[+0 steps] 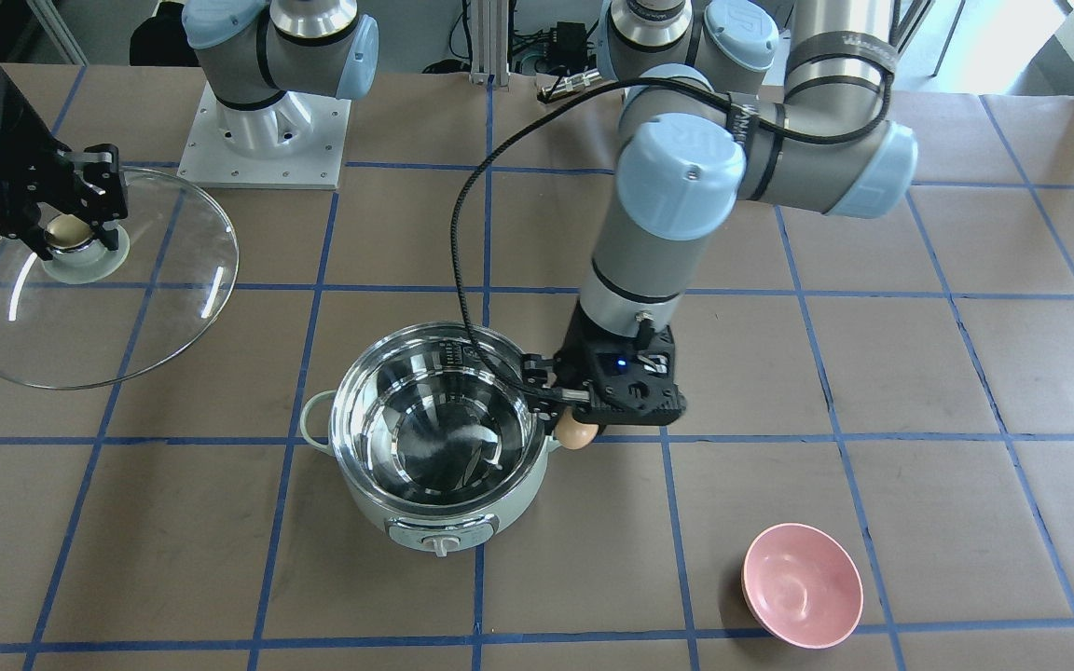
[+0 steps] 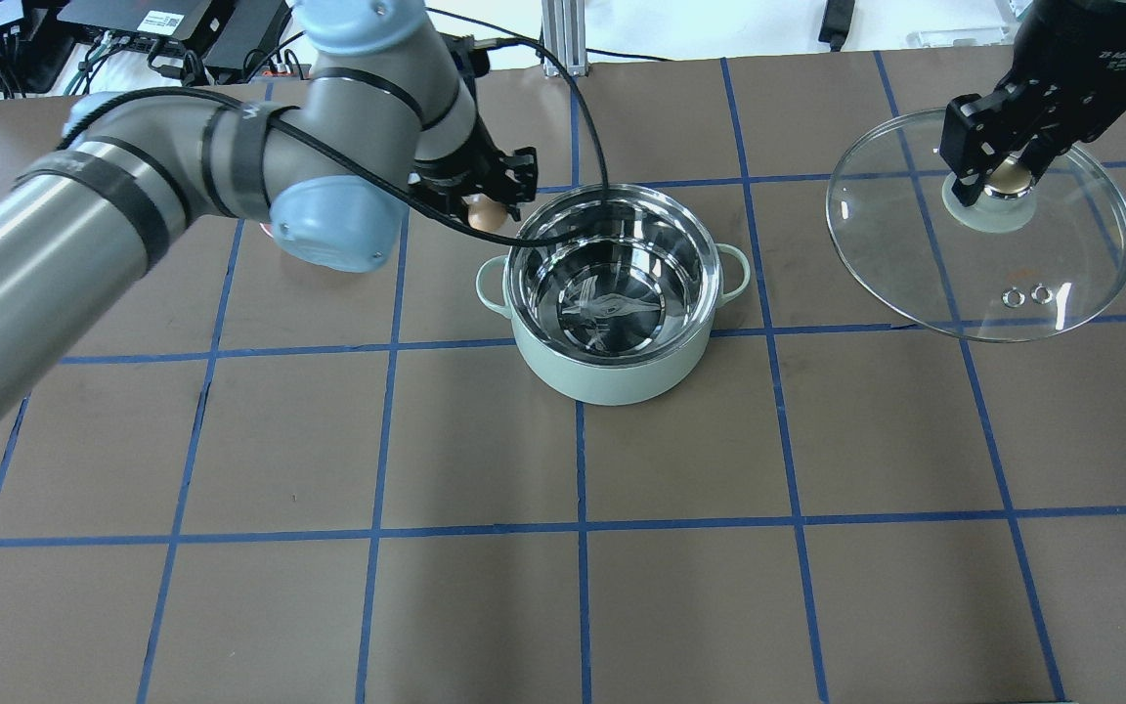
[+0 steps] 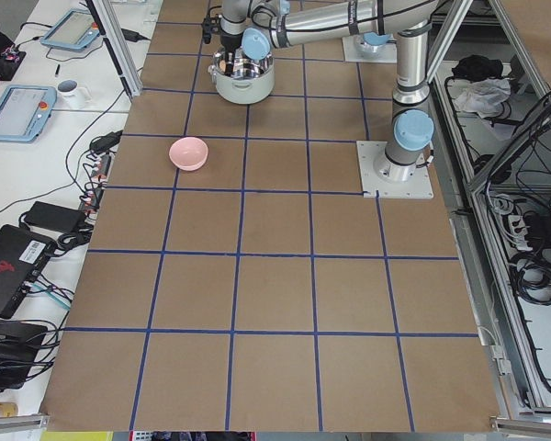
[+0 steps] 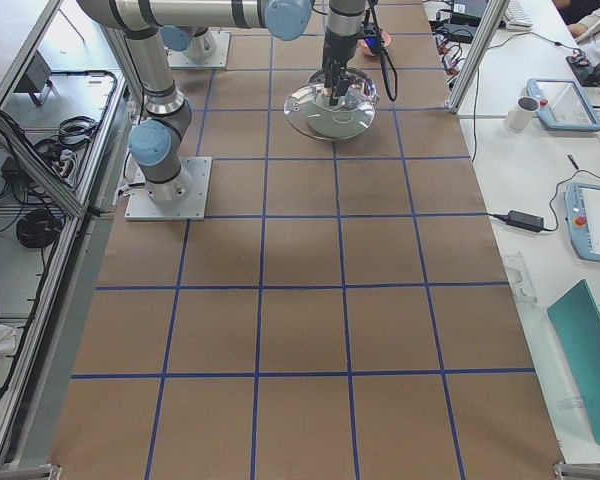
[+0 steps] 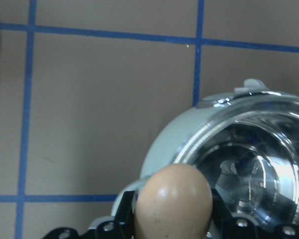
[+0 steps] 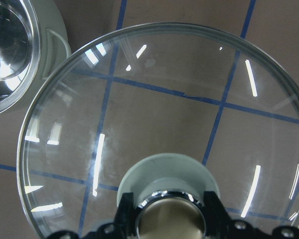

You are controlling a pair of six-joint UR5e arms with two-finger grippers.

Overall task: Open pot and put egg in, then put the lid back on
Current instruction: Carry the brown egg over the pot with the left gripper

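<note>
Surface (image 2: 485, 440), one: brown paper, blue tape grid.

Robot arms, two: left arm (image 2: 133, 196) reaches across to the pot; right arm (image 2: 1091, 39) comes down over the lid.

Lid (image 2: 915, 244), one: clear glass dome with a pale green centre disc. In the overhead view it is well apart from the pot, at 2 o'clock. Its rim is held clear of the surface.

Pot (image 2: 612, 376), one: mint green with a steel interior, standing open on the surface. Two loop handles, one front control knob.

Bowl (image 1: 803, 585), one: pink, at 4 o'clock of the pot in the front-facing view, well apart from it.

Hands, two: right hand (image 2: 1003, 181) clamped on the lid's gold knob (image 6: 172, 221); left hand (image 1: 567, 415) clamped on the egg.

Egg (image 5: 173, 204), one: tan, between the left hand's fingers. It is just outside the pot's rim, at 10 o'clock in the overhead view, and not in the pot.
</note>
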